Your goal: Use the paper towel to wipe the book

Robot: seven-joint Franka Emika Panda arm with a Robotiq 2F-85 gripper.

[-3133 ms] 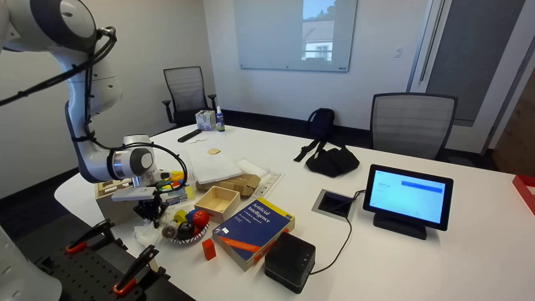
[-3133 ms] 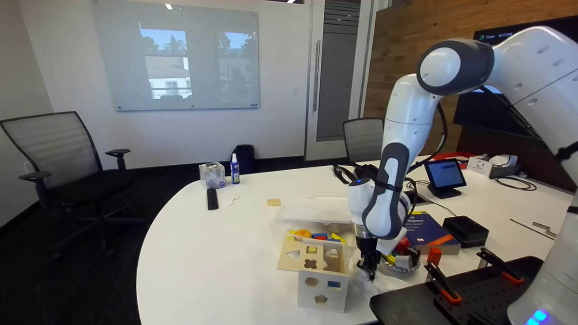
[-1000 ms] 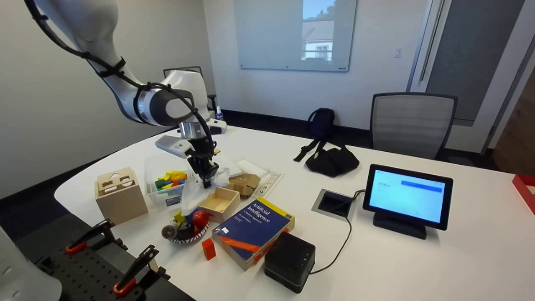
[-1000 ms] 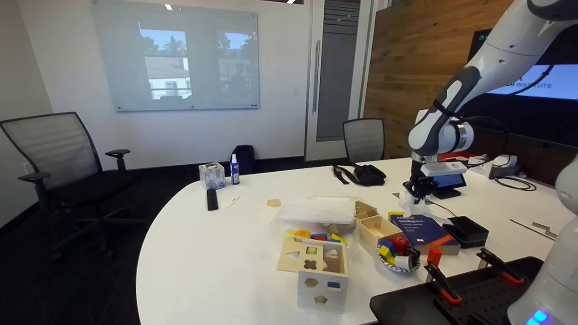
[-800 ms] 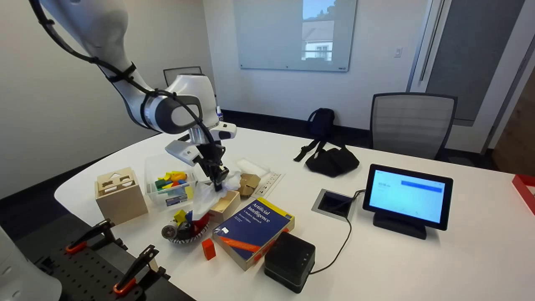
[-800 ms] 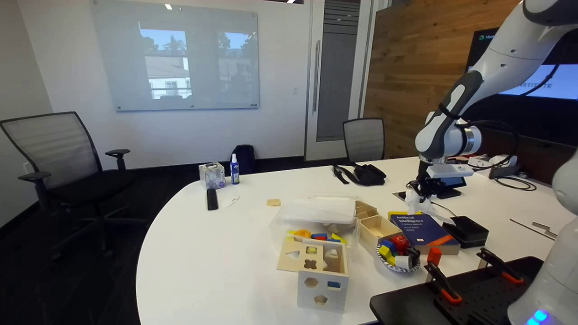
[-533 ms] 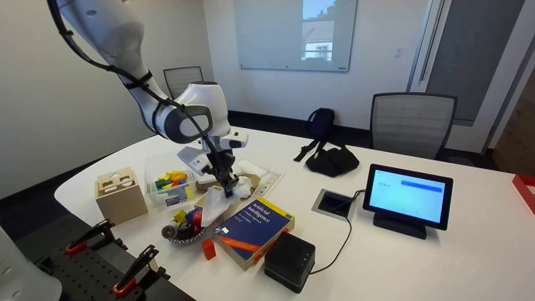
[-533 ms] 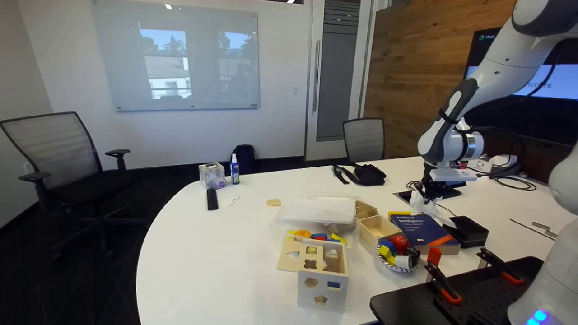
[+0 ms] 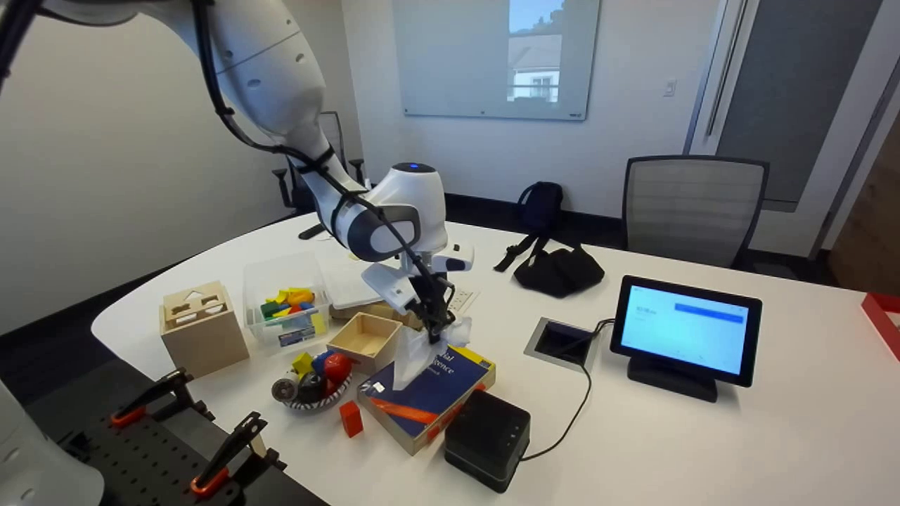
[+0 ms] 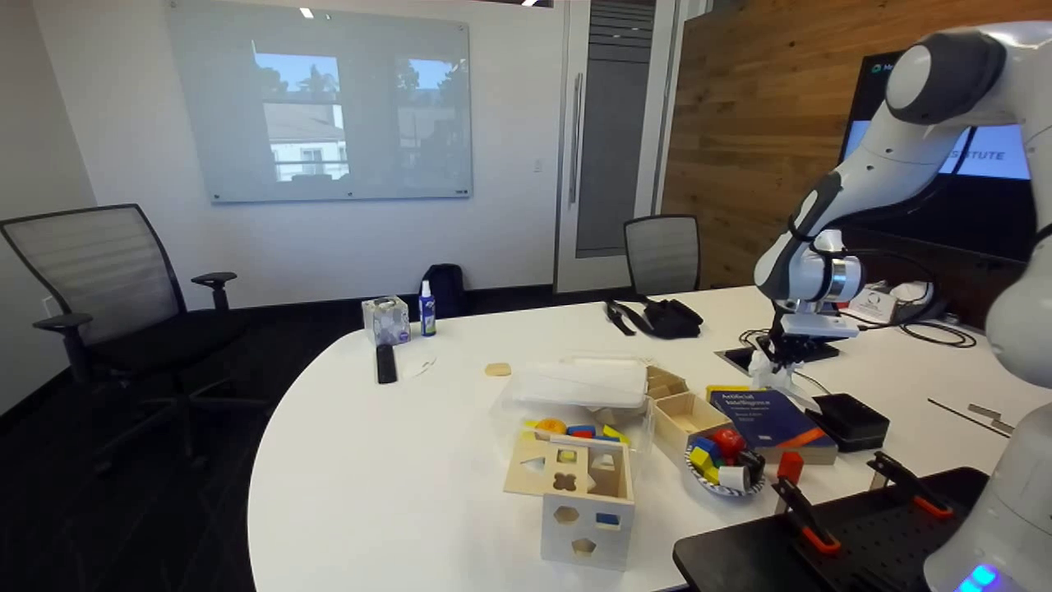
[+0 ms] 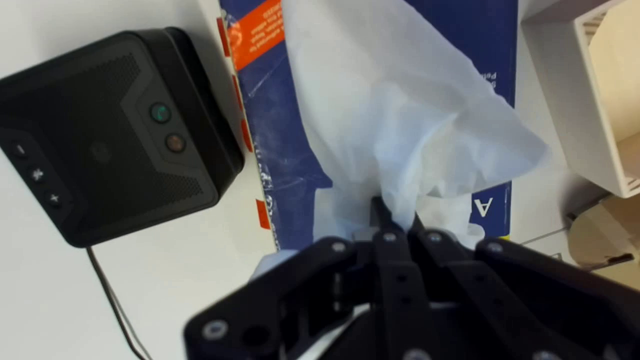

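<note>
The book (image 9: 450, 385) lies flat on the table, dark blue with an orange-red band; it shows in both exterior views (image 10: 760, 421) and the wrist view (image 11: 280, 137). My gripper (image 9: 436, 337) is above the book's far part, pointing down. In the wrist view its fingers (image 11: 396, 217) are pinched together on the white paper towel (image 11: 370, 95). The crumpled towel (image 9: 413, 357) hangs from the fingers over the cover and hides part of the title. Its lower tip appears at the cover; I cannot tell how firmly it touches. The towel also shows in an exterior view (image 10: 768, 376).
A black box (image 9: 486, 439) with a cable stands against the book's near right side. An open wooden box (image 9: 365, 339), a bowl of toys (image 9: 330, 400) and a red block (image 9: 351, 419) are on its left. A tablet (image 9: 685, 334) stands further right.
My gripper was low beside the bowl at the towel. It has lifted the towel and carried it right, past the wooden box, to above the book. The book has not moved.
</note>
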